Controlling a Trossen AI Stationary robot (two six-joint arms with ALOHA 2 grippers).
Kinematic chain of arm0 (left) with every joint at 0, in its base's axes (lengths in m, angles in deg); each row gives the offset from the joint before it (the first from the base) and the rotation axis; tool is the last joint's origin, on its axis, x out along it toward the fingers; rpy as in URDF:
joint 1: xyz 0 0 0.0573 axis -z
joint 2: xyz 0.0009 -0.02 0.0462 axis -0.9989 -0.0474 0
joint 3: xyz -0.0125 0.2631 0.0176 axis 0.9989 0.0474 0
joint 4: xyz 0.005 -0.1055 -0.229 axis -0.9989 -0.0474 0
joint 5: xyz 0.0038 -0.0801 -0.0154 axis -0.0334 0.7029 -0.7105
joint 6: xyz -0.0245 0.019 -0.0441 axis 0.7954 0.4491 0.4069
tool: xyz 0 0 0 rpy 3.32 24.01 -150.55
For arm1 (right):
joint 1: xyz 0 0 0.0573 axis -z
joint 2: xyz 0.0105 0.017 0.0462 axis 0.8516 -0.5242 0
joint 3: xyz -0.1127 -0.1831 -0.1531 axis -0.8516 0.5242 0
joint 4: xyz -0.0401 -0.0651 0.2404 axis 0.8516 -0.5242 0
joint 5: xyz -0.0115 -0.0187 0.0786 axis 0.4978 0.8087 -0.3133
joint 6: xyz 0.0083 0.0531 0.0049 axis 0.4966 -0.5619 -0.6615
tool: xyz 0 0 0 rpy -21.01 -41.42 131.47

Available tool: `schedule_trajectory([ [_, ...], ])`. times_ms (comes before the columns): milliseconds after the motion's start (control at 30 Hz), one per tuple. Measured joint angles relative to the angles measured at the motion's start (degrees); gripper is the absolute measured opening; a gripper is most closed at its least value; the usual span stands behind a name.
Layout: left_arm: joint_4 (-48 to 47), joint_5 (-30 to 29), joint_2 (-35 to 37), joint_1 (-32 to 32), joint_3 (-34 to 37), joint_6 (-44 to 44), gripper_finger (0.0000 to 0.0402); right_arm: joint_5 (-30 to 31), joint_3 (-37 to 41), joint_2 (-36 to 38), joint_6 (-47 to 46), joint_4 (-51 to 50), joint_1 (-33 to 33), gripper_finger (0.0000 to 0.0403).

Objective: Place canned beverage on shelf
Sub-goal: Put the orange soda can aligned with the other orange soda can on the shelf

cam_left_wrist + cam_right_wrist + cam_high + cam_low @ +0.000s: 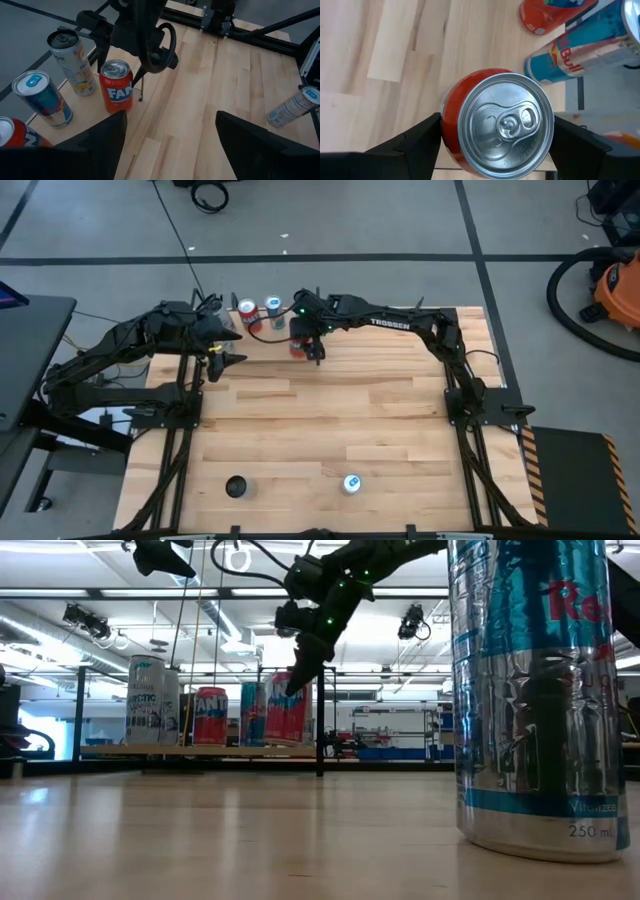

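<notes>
At least five cans at the shelf: in the low view two tall pale cans (pixel 145 700), a Fanta can (pixel 210 715), a blue can (pixel 252 712) and a red can (pixel 500 125) stand in one row on the shelf (pixel 120 750).
Shelf place: at about 11 o'clock on the surface (pixel 330 410), at its far edge.
Task's can: the red can is upright at the end of the row nearest the middle of the surface. Its base looks level with the other cans, so it seems to rest on the board.
Right hand (pixel 310 345): directly above the red can, with one finger on each side against its wall, set wide to fit the can.
Left hand (pixel 170 125): mostly open and holding nothing, it hovers just beside the shelf at about 10 o'clock.
Done: the carrying part appears finished for this can.
Left: the release and the lift away are not yet done.
Other cans: a dark can (pixel 236 486) at 7 o'clock and a silver-blue can (pixel 350 483) at 6 o'clock are on the surface, well apart from the shelf.
</notes>
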Motion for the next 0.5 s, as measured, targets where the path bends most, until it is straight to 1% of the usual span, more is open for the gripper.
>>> schedule_trajectory([
  [133, 0.0, 0.0, 0.0, 0.0, 0.0, 0.0, 0.0307, 1.3, 0.0, 0.0, 0.7, 0.0, -0.1, 0.0322],
  [333, 0.0, 0.0, 0.0, 0.0, 0.0, 0.0, 0.0307, 1.4, -0.1, -0.3, 0.5, -0.3, 0.1, 0.0323],
  [500, 0.0, 0.0, 0.0, 0.0, 0.0, 0.0, 0.0307, 1.4, -0.1, -0.3, 1.6, -0.5, 0.1, 0.0341],
])
